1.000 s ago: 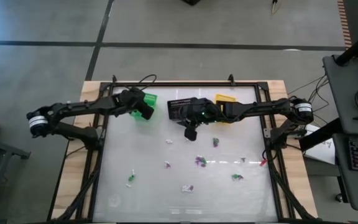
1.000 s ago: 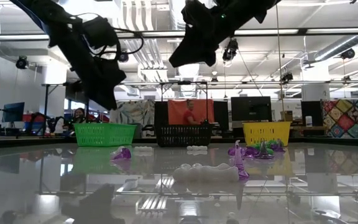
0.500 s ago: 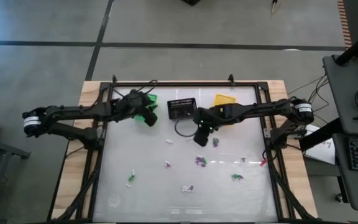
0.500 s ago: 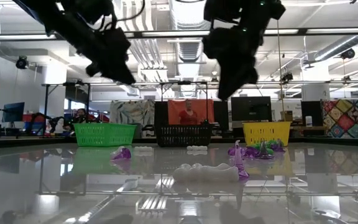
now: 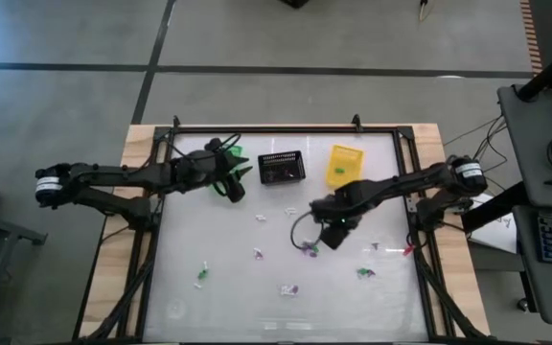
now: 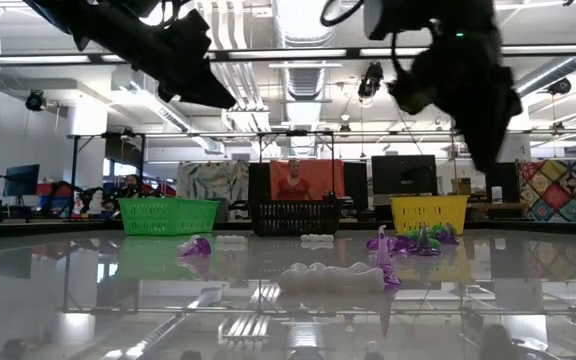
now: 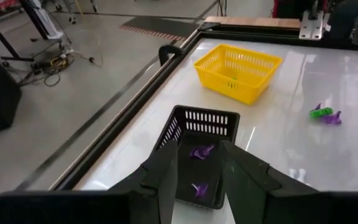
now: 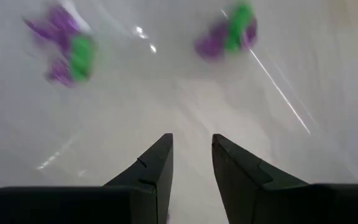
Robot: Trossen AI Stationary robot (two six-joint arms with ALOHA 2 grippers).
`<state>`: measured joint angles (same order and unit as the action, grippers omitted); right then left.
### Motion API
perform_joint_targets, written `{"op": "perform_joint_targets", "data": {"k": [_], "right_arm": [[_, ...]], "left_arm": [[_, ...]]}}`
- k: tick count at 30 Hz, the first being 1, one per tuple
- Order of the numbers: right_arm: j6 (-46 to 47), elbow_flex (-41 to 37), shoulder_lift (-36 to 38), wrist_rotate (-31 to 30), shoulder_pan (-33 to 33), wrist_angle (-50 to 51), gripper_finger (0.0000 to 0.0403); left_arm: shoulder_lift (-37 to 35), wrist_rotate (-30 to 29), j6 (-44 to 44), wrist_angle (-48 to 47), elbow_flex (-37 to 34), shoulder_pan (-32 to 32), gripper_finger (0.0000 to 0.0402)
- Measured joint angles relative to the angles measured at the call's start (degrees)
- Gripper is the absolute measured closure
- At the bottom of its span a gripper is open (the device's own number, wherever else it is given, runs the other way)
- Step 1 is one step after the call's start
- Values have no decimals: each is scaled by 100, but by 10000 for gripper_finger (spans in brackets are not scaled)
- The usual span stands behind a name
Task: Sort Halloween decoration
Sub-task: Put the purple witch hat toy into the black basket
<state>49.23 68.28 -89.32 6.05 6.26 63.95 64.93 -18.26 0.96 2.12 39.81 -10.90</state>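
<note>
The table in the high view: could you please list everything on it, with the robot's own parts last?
green basket: one, green, far edge of the table, partly under the left arm
black basket: one, black, far edge, middle; two purple trinkets inside
yellow basket: one, yellow, far edge, right of the black one; a small green piece inside
loose trinkets: about seven, white, purple or green, scattered over the near half
left gripper: one, dark, between the green and black baskets, jaws apart, empty
right gripper: one, dark, above the loose trinkets, jaws apart, empty
</note>
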Motion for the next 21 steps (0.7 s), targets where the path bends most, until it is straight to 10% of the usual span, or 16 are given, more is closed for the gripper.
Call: {"op": "perform_joint_targets", "data": {"k": [21], "right_arm": [[3414,-3026,2036,688,1001,-942,300]], "left_arm": [[0,-17,176,202,0,-2,299]]}}
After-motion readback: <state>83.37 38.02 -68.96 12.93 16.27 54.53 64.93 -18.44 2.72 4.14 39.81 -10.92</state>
